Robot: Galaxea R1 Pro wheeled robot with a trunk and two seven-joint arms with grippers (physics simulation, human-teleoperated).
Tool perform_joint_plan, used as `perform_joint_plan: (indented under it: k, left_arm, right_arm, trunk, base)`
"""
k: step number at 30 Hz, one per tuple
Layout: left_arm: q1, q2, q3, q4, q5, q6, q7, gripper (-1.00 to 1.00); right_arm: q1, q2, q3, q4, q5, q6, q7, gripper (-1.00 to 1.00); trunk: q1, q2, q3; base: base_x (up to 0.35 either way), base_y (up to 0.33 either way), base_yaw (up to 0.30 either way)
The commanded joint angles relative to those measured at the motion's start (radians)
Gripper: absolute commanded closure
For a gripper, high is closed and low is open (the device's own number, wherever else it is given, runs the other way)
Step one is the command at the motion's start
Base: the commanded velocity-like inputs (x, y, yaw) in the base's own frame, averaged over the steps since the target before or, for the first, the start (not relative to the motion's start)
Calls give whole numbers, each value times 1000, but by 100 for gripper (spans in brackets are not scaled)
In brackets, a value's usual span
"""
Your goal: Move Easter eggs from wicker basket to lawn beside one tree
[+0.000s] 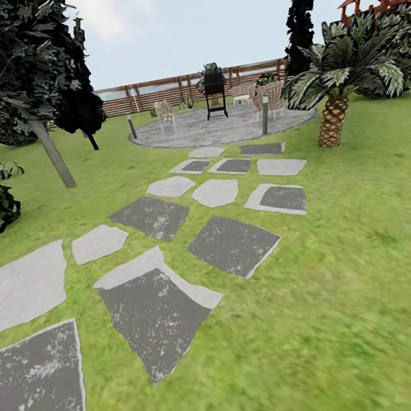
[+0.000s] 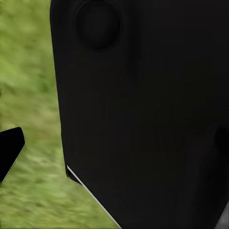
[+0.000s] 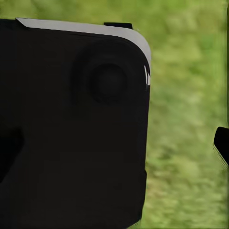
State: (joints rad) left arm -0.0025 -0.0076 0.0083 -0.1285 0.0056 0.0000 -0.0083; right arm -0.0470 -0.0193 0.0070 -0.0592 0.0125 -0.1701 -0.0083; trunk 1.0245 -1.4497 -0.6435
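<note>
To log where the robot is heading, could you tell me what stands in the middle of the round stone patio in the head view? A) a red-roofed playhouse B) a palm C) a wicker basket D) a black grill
D: a black grill stands on the round grey stone patio, while the palm grows on the lawn to its right.

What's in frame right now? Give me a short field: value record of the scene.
ground: mottled green grass lawn
path: flat grey irregular stepping stones leading to the round grey stone patio
patio items: black grill on a stand, pale chairs
left side: tree with straight pale grey-beige trunk and dark foliage
right side: palm with scaly brown trunk
background: brown wooden fence
wrist views: black robot bodywork over grass; gripper state unreadable
</note>
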Motion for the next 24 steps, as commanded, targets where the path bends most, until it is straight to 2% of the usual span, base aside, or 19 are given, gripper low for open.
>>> perform_joint_plan:
  k: [1,24]
  left_arm:
    - [0,0,1,0,1,0,-1,-100]
    - [-1,-2,0,0,1,0,-1,-100]
  right_arm:
    - [-1,0,1,1,1,-3,-1,-100]
    - [-1,0,1,1,1,-3,-1,-100]
  trunk:
    - [1,0,-1]
    - [1,0,-1]
  base:
    - [336,0,0]
    - [336,0,0]
